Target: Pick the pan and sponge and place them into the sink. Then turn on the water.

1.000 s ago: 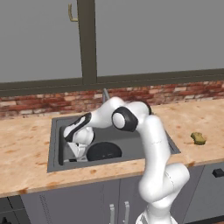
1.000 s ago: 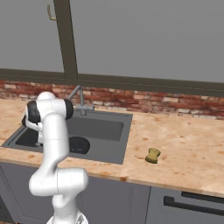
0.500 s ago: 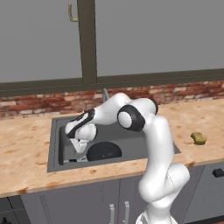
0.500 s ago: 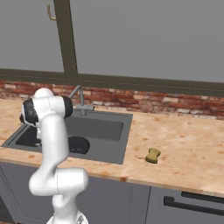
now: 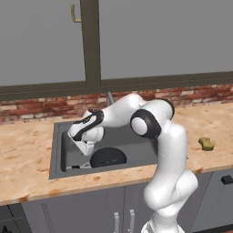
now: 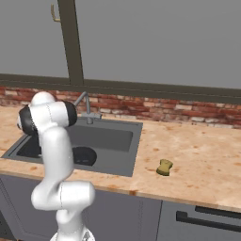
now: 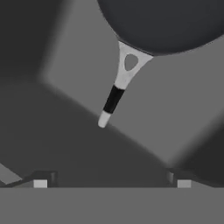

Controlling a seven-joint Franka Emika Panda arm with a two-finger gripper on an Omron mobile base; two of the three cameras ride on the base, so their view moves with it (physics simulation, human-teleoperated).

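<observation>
In the sink, set into the speckled stone counter below a brick backsplash, the pan lies flat on the basin floor toward the front wall. My arm reaches over the basin from the right and bends down at the wrist, so that my pincer hangs low inside the sink, just left of the pan. Seen from my hand, the pan is the dark disc at the top, and its short grey handle runs down from the rim toward my side, resting on the grey floor. My two finger tips stand wide apart at the lower edge, one on each side, with nothing between them; the handle's pale end stops short of them and touches neither. The pincer is thus open and empty. The sponge sits on the counter well to the right of the sink, near the front edge; from the right base camera the sponge lies apart from the basin's right rim. The slim faucet stands at the back rim of the sink.
</observation>
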